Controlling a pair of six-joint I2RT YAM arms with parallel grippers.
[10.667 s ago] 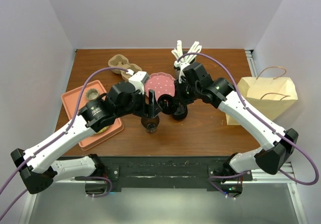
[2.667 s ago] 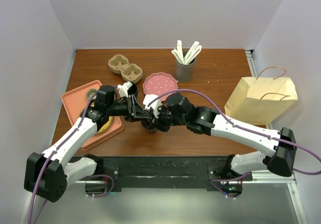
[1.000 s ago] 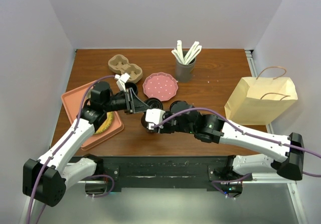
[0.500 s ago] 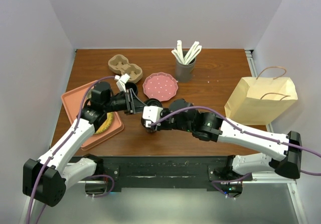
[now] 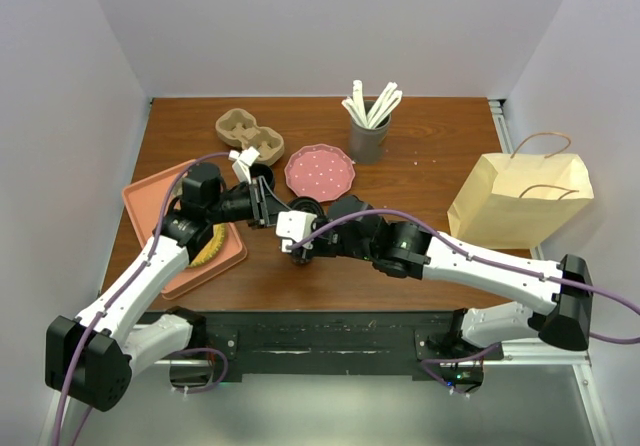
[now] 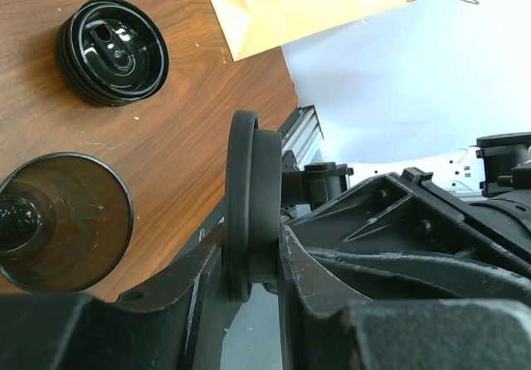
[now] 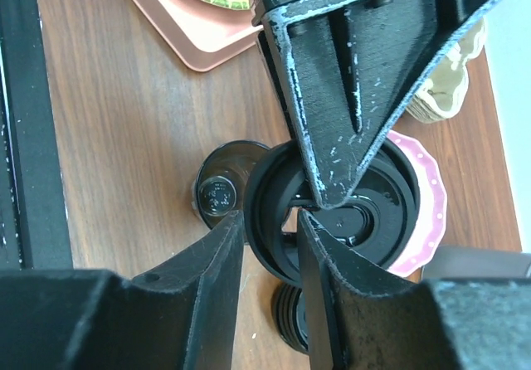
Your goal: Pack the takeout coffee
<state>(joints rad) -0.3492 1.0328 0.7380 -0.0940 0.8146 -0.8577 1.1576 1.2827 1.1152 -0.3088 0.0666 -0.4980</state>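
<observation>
The round black plastic lid [image 6: 249,212] is on edge in the air, well above the table and the open dark-brown cup [image 6: 66,221], pinched between the left hand's [image 6: 253,250] narrowed fingers. Only the right wrist view shows the right hand [image 7: 270,229], part-open, straddling the lid's rim; whether it grips cannot be told.

White shells with black joint housings are seen along the left arm [image 5: 140,271] and the right arm [image 5: 490,266]. A purple cable [image 5: 205,156] is looped beside each arm. The left claw [image 6: 249,258] and the right claw [image 7: 270,233] are built of matte black, angular fingers, scuffed with pale specks. A small white block [image 5: 290,224] is fitted near each wrist.
</observation>
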